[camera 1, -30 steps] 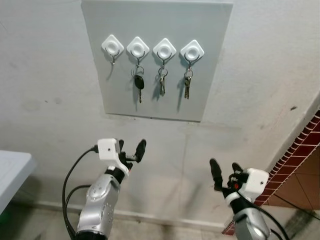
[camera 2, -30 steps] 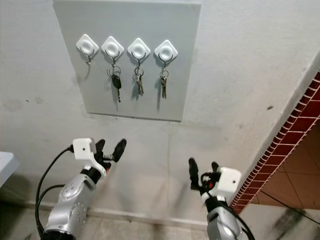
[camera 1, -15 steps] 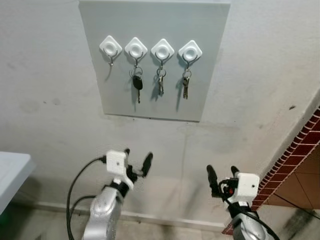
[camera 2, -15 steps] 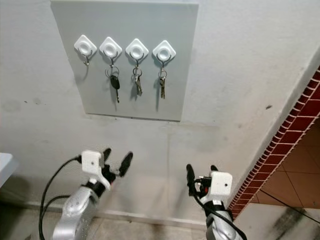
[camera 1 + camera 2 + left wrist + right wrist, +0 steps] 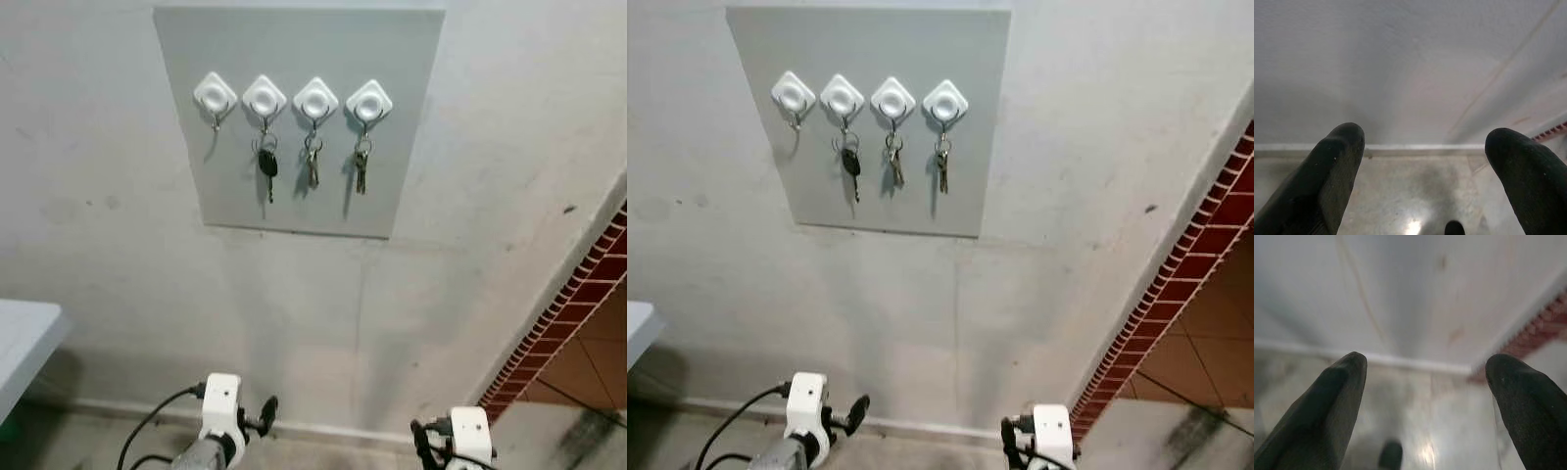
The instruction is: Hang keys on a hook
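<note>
A grey board (image 5: 299, 117) on the wall carries a row of white diamond hooks. The leftmost hook (image 5: 215, 96) is bare. A black-headed car key (image 5: 267, 164) hangs from the second hook, and two sets of metal keys (image 5: 312, 166) hang from the third and fourth (image 5: 361, 168). Both arms are low at the bottom of the view. My left gripper (image 5: 1425, 171) is open with nothing between its fingers, pointing at the base of the wall. My right gripper (image 5: 1425, 401) is open and empty too, facing the wall's foot by the brick edge.
A white table corner (image 5: 24, 343) juts in at the left. A red brick wall (image 5: 578, 304) runs along the right over a tiled floor. A pale skirting (image 5: 323, 428) lines the foot of the plastered wall.
Both arms have dropped from chest height to the bottom edge of the view, grippers staying open. The keys on the board have not moved.
</note>
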{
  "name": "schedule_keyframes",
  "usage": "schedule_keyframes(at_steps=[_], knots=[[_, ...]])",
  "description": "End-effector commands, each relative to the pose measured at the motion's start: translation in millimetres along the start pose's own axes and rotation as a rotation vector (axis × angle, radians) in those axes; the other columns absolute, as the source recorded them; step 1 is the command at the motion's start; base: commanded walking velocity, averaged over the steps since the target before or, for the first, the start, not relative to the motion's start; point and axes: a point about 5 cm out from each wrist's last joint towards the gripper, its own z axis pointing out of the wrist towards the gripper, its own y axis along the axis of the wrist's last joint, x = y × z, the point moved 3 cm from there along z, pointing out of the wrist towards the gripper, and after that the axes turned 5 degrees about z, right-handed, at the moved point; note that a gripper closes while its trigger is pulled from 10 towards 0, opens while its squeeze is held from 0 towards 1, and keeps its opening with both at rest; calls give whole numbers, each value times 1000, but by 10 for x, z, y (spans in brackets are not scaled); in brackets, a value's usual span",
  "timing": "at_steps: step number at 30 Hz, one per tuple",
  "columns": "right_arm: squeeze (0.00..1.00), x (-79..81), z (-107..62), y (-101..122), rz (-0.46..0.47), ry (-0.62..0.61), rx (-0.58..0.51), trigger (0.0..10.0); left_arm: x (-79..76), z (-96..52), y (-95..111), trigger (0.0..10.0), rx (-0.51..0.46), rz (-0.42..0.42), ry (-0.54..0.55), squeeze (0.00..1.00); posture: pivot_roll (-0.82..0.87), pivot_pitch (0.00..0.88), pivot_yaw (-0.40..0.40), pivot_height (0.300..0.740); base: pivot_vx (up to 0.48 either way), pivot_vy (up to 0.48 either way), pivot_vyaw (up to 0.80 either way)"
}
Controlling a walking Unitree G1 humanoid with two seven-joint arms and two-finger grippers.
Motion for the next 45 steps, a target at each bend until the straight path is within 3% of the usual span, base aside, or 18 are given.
schedule_keyframes(at_steps=[1, 5, 6, 12, 21, 27, 34, 37, 40, 45], knots=[[0, 7, -23, -152, -29, -4, 84, 10000, -3, 5, -48, 10000, 39, 28, 1, 0, -17, 0, 8, 740, 0, 0, 0], [0, -2, -79, -345, -34, -12, 182, 10000, -10, -30, -208, 10000, 121, 40, 10, 0, -8, 0, 5, 740, 0, 0, 0], [0, -2, -102, -416, -33, -21, 216, 10000, -10, -79, -347, 10000, 183, 48, 15, 0, -6, 0, 3, 740, 0, 0, 0], [0, 48, -122, -494, -26, -20, 254, 10000, 13, -157, -516, 10000, 257, 65, 26, 0, -12, 0, -1, 740, 0, 0, 0], [0, 25, -166, -581, -5, -44, 289, 10000, 86, -233, -601, 10000, 272, 111, 38, 0, 3, 0, -11, 740, 0, 0, 0], [0, 44, -180, -619, -32, -29, 313, 10000, 179, -328, -726, 10000, 304, 20, 99, 0, 33, 0, -33, 740, 0, 0, 0], [0, 39, -157, -580, -45, -26, 303, 10000, 167, -327, -719, 10000, 291, 41, 104, 0, 41, 0, -40, 740, 0, 0, 0], [0, 7, -154, -570, -39, -36, 305, 10000, 198, -380, -793, 10000, 322, 80, 119, 0, 43, 0, -40, 740, 0, 0, 0], [0, 3, -161, -579, -51, -29, 309, 10000, 255, -454, -901, 10000, 376, 45, 167, 0, 35, 0, -32, 740, 0, 0, 0], [0, 4, -171, -595, -51, -29, 311, 10000, 191, -388, -839, 10000, 363, 65, 145, 0, 29, 0, -28, 740, 0, 0, 0]])
